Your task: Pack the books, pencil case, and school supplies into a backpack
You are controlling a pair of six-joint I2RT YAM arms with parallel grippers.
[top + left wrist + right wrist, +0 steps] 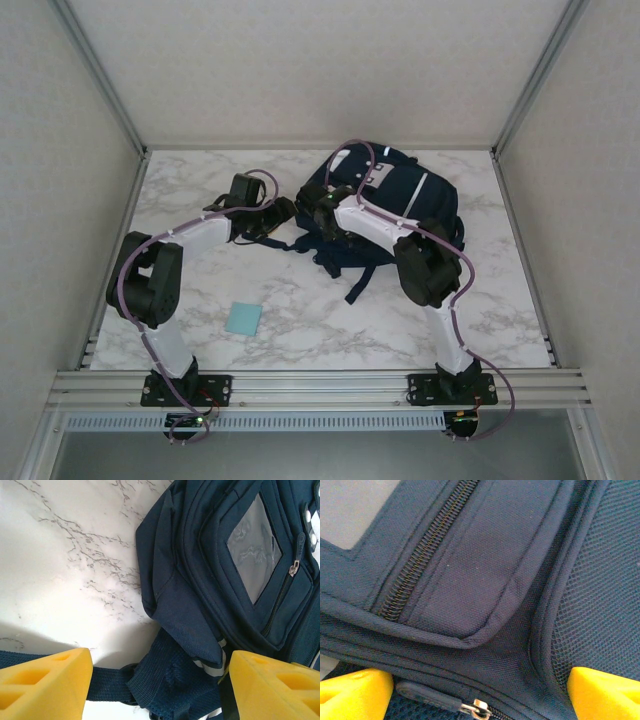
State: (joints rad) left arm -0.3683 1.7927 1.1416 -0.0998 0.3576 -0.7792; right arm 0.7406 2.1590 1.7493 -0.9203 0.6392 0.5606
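Observation:
The navy backpack (410, 200) lies flat at the table's middle right, its straps trailing toward the front. My left gripper (281, 214) is at its left edge. In the left wrist view this gripper (160, 690) is open, with its yellow fingers (45, 685) wide apart over a strap (60, 687) and a fold of backpack (225, 580) fabric. My right gripper (320, 208) hovers over the bag's left part. It is open (480, 700), low over a zipper pull (435, 700). The light-blue pad (243, 318) lies alone on the table in front. Books, pencil case, packet and whitish block are out of view.
White walls with metal frame posts close in the marble table (200, 180) on three sides. A metal rail (320, 385) runs along the near edge by the arm bases. Bare marble stretches left of and in front of the bag.

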